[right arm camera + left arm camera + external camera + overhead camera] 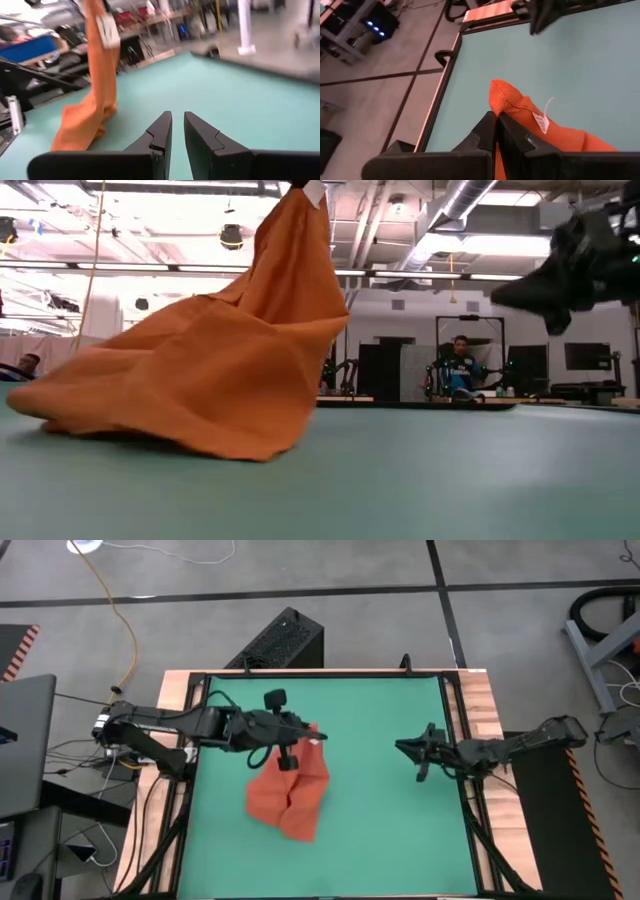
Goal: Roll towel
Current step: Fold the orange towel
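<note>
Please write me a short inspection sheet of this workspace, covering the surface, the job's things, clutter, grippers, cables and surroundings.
Surface: green mat in a black frame on a wooden table.
Job's things: orange towel, unrolled; one corner with the white tag lifted high, the rest heaped on the mat.
Clutter: nothing seen on the mat.
Grippers: left gripper shut on the towel's raised corner; right gripper nearly closed, holding nothing, hanging over the mat's right side, away from the towel.
Cables: yellow cable on the floor beyond the left arm.
Surroundings: black box behind the table; seated person far behind.
</note>
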